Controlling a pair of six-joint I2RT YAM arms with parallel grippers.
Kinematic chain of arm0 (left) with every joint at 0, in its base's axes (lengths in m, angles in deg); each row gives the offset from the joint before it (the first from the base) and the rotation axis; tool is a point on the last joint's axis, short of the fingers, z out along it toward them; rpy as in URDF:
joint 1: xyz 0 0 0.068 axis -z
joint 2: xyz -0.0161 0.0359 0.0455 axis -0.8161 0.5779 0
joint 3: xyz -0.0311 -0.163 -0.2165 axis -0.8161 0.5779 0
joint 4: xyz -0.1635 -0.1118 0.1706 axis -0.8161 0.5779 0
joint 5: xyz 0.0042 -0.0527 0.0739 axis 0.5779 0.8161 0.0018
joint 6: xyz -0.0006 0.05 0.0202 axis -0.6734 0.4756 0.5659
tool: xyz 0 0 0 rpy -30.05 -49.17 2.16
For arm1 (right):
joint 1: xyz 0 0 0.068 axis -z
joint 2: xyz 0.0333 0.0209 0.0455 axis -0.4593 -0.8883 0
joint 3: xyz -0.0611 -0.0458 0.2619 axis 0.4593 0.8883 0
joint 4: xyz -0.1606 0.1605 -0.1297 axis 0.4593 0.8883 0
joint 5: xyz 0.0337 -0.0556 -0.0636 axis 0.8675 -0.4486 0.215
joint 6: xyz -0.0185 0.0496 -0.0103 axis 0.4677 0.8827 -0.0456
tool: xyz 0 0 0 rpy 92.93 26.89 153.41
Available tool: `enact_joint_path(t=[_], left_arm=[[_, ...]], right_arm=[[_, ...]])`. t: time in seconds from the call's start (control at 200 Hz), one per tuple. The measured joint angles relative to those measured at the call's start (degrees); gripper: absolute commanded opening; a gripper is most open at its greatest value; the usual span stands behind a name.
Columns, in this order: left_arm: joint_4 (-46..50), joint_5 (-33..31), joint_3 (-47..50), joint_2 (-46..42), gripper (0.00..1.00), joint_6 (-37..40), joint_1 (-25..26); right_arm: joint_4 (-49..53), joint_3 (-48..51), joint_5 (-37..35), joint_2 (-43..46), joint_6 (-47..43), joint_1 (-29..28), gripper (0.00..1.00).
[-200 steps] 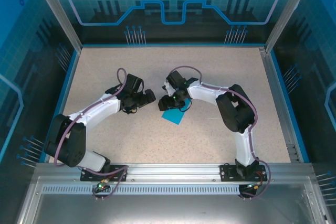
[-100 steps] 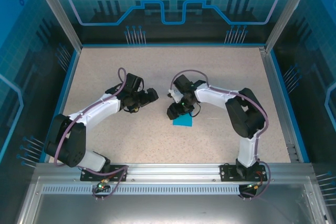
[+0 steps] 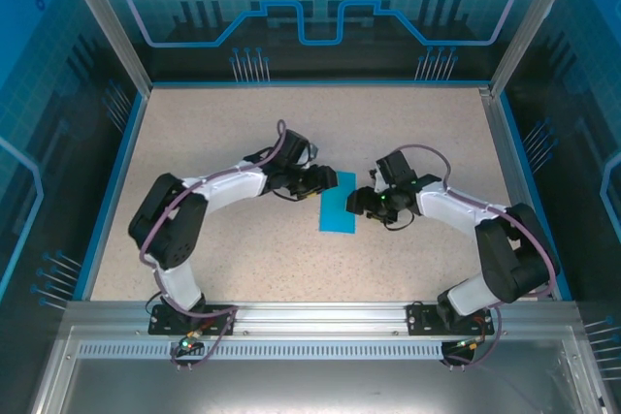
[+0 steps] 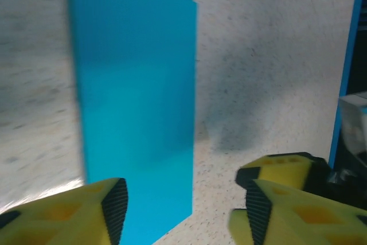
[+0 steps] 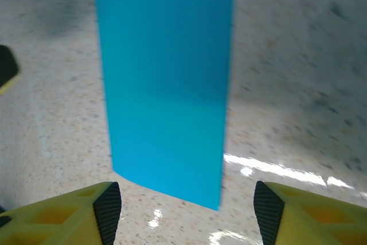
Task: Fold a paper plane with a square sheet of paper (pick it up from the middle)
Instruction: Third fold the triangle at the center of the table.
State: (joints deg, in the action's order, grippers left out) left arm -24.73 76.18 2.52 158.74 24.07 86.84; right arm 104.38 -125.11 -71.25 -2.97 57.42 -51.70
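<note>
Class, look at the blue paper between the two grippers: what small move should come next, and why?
Probably lower the right gripper onto the blue paper to pin it. The paper lies flat, unheld, centred between its open fingers in the right wrist view; the left gripper, also open, sits at the other edge.

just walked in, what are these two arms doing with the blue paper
Two robot arms are working on a blue paper, which lies flat on the table as a narrow rectangle, seemingly folded in half. The left hand sits at its upper left edge and the right hand at its right edge. Both hands are open; neither grips it.
</note>
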Motion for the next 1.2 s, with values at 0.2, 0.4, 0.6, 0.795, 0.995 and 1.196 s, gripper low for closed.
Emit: enact_joint_path(t=[0.2, 0.4, 0.6, 0.795, 0.995, 1.196], left_arm=[[0.76, 0.63, -5.77, 6.43, 0.56, 0.11, 0.81], [3.1, -0.26, -8.09, 10.82, 0.56, -0.63, 0.76], [5.7, -1.73, -8.94, 12.87, 0.62, -1.25, 0.76], [5.92, -2.38, -9.27, 12.9, 0.65, -2.38, 0.76], [5.9, -2.38, -9.27, 12.9, 0.65, -3.21, 0.61], [5.92, -2.34, -9.27, 12.9, 0.65, -4.24, 0.31]], right_arm=[[-1.97, 1.29, 2.67, -0.22, 4.37, 0.57, 0.59], [-2.93, 1.29, 4.31, -1.88, 6.16, 0.57, 0.59], [-2.67, 1.25, 5.14, -3.3, 6.62, 0.42, 0.58], [-1.6, 0.35, 5.25, -5.46, 6.93, -0.48, 0.58], [-1.57, -0.72, 5.68, -7.32, 7.08, -2.29, 0.55], [-1.6, -1.46, 6.08, -7.67, 7.23, -3.28, 0.53]])
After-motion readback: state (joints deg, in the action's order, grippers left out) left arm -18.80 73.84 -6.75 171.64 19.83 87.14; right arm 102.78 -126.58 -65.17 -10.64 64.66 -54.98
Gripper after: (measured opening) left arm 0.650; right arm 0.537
